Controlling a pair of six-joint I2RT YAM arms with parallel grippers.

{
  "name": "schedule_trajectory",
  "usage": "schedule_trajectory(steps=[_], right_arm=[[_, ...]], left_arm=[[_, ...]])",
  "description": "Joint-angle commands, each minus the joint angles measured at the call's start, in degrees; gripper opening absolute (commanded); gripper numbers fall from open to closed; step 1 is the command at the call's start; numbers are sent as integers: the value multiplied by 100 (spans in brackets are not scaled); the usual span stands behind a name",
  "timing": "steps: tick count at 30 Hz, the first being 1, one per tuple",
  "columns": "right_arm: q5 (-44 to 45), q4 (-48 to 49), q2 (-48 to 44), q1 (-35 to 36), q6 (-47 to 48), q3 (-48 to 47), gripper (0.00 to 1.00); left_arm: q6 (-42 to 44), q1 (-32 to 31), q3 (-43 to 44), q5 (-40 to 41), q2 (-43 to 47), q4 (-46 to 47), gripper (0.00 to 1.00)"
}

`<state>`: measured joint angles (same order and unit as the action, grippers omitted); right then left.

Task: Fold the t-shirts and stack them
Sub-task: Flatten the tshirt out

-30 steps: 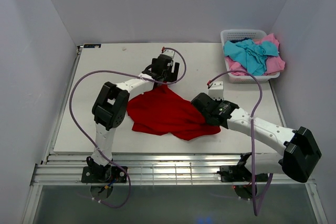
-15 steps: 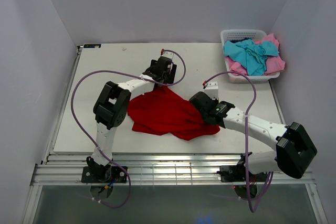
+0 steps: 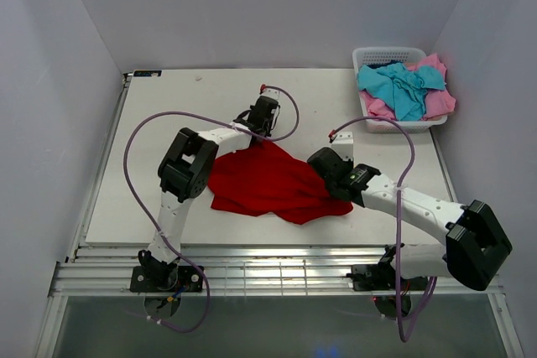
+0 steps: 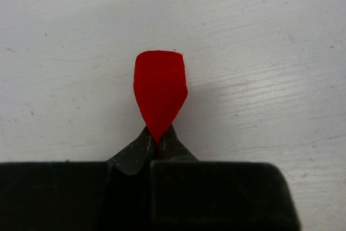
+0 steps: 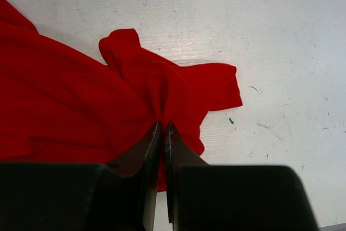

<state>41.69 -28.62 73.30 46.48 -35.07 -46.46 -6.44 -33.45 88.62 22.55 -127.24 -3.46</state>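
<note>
**Both grippers pinch the red t-shirt**

The left gripper (image 4: 157, 140) has its jaws drawn together on a small tip of the red t-shirt (image 3: 268, 182). In the left wrist view a rounded tongue of red cloth stands out past the fingertips, over the bare white table (image 3: 168, 115).

The right gripper (image 5: 163, 129) has its jaws narrowed to a thin slit, with a gathered ridge of the same shirt caught between them. Creases fan out from that pinch. A short flap of cloth lies flat on the table just beyond the tips.

The white lattice basket (image 3: 388, 52) serves as the landmark. The red t-shirt lies spread and rumpled on the table well apart from the basket, to its left and nearer the arm bases. The right gripper holds the side of the shirt that faces the basket. The left gripper holds the shirt's pointed corner on the side away from the basket, farther to the basket's left than the right gripper is. Between the two pinches the cloth rests on the table in loose folds. Its wide lower edge lies on the side farthest from the basket.

Inside the basket, the turquoise t-shirt (image 3: 398, 85) is heaped on top of the pink t-shirt (image 3: 440, 102), both crumpled. The pink cloth spills over the basket's right rim and shows again below the turquoise at the near rim.
</note>
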Motion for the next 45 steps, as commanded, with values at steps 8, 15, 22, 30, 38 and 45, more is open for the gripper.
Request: schedule_trajectory(steps=[8,15,22,30,38,45], right_arm=[[-283,725,167,-981,798,-74,9],[-1600,1482,640,-2616,1994,-810,8],[-2692,1290,1353,-3750,2505,-2954,8],[-3273,1227,987,-4121,2522,-3724,8],[-3492,1122,-183,-4121,2452,-2939,9],[-4072,552,-1281,-4112,2312,-3527,10]], left_arm=[[55,260,-64,1611,1675,136,5],[-147,1085,-160,1543,2870,-23,5],[-191,1420,-82,1358,3275,-198,4],[-428,1438,-652,998,4189,-137,4],[-753,1429,-970,550,5147,-917,1],[-1052,1429,-873,-48,5789,-1674,0]])
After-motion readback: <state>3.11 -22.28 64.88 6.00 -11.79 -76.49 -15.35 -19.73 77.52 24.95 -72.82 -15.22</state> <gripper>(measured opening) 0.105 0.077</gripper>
